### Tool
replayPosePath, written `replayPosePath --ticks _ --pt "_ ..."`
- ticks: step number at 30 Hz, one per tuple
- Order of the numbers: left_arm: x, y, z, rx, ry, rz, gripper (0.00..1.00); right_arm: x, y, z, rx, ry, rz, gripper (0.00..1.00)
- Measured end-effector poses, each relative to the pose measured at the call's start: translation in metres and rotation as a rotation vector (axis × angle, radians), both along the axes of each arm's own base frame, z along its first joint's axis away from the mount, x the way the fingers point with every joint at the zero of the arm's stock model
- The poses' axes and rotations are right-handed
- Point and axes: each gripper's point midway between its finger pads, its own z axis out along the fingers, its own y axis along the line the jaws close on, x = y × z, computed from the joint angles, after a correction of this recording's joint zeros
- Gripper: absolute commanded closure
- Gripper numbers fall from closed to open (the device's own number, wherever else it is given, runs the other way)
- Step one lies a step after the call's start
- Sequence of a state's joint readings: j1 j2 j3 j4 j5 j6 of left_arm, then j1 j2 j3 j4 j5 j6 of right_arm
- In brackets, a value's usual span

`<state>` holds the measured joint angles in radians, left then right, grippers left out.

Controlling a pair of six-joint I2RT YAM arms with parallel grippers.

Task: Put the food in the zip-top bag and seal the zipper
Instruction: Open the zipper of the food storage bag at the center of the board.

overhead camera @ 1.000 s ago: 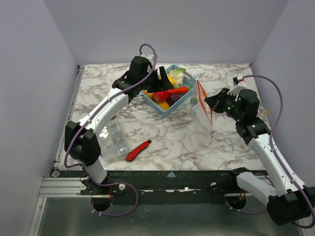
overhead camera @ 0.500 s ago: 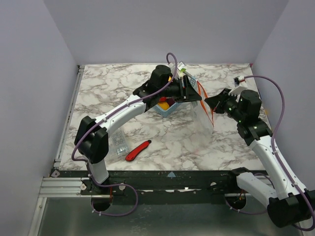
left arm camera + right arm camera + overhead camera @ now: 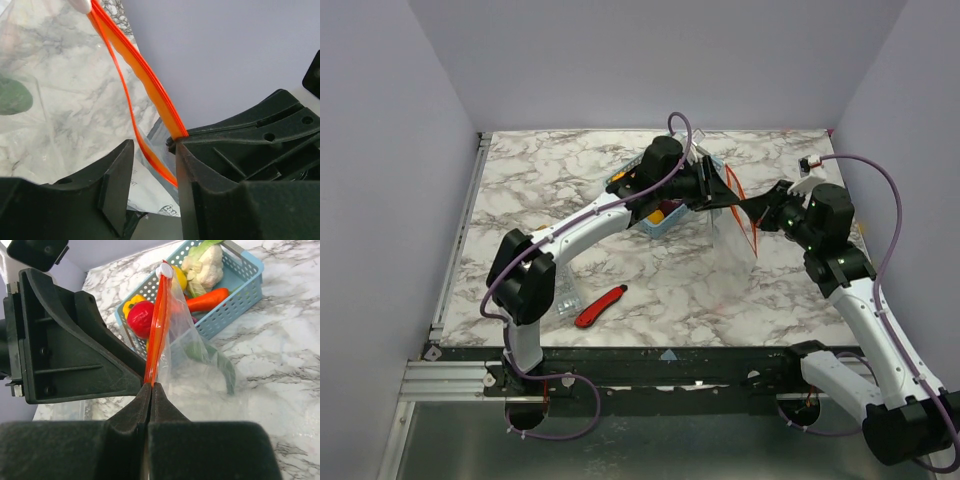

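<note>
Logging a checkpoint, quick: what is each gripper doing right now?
Left gripper: open, straddling one lip of the zipper.
Right gripper: shut on the zipper.

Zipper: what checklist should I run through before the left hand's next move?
1. Right hand shut on one zipper lip: ok.
2. One zipper lip between the left hand's jaws: ok.
3. Left hand closed on that lip: not ok, jaws stand apart.
4. Bag mouth parted: ok, lips apart in the left wrist view.
5. Food in bag: not ok, most pieces lie in the basket.
6. Zipper sealed: not ok.
</note>
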<state>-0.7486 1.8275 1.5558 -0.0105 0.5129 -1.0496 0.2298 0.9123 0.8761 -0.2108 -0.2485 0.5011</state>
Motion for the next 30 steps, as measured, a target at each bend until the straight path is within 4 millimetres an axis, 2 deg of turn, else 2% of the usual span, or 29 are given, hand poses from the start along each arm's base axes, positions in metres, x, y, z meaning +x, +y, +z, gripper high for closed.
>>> replayPosePath --ticks 4,7,10,11,13,16,19,22,24,25,28,30 --pt "0.004 -0.010 0.002 0.002 0.004 -0.003 0.77 0.001 -0.005 -0.004 -0.007 0.016 -0.022 1.00" --pt "0.002 -0.011 0.004 0.000 0.003 -0.005 0.82 0.000 -0.006 -0.004 -0.009 0.018 -0.026 1.00" --pt "0.002 -0.012 0.005 0.002 -0.003 -0.003 0.97 0.000 -0.006 -0.004 -0.011 0.017 -0.028 1.00" --pt "0.002 -0.012 0.004 0.006 -0.006 0.000 0.99 0.000 -0.007 -0.004 -0.012 0.018 -0.032 1.00" --pt "0.004 -0.012 0.001 0.019 -0.013 0.008 0.95 0.000 -0.007 -0.004 -0.009 0.016 -0.032 1.00" --pt "0.003 -0.011 -0.003 0.039 -0.015 0.010 0.82 -0.002 -0.006 0.000 -0.005 0.005 -0.030 1.00" --pt "0.002 -0.011 -0.008 0.050 -0.022 0.010 0.80 -0.004 -0.006 0.003 -0.004 -0.003 -0.031 1.00" --pt "0.001 -0.009 -0.015 0.066 -0.017 0.008 0.83 -0.004 -0.006 0.003 -0.003 -0.005 -0.031 1.00" --pt "0.001 -0.009 -0.017 0.074 -0.012 0.006 0.97 -0.004 -0.006 0.003 -0.003 -0.004 -0.031 1.00" --pt "0.000 -0.009 -0.017 0.074 -0.013 0.006 1.00 -0.004 -0.006 0.002 -0.003 -0.003 -0.031 1.00" --pt "0.000 -0.008 -0.015 0.080 -0.019 0.002 1.00 0.000 -0.009 -0.002 -0.020 0.009 -0.046 1.00" --pt "0.001 -0.008 -0.011 0.088 -0.028 -0.002 1.00 0.007 -0.019 -0.008 -0.062 0.031 -0.104 1.00"
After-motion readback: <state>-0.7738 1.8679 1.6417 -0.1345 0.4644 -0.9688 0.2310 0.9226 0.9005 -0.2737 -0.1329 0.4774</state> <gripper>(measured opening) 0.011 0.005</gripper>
